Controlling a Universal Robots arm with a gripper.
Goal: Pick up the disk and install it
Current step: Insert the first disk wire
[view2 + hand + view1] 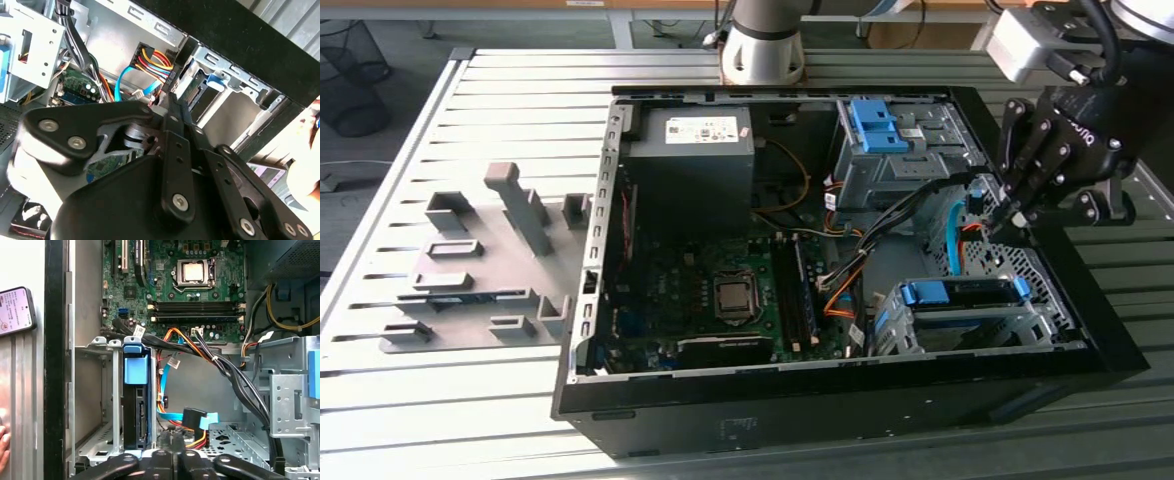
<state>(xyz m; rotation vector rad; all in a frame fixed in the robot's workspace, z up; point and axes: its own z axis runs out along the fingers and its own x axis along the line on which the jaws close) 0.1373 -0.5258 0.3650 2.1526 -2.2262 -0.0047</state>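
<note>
Disk point(963, 293) sits in drive cage point(1051, 300), blue rail up; install looks nearly done. Pincer point(998, 225) pinched narrow, seemingly empty, just above cables point(907, 205); any seating push must clear them.

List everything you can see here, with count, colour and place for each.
computer case: one, black, open, on the table
table: one, grey slatted metal
power supply: one, grey, in the case's far corner
motherboard: one, green, case floor
disk: one, blue rails, in the near drive cage
bracket: one, blue, on the far drive cage
fixture plate: one, grey, exterior view's left of the case
phone: one, black rim, outside the case wall
hand: one, near the phone
gripper: one, black, shut, over the case by the drive cages
</note>
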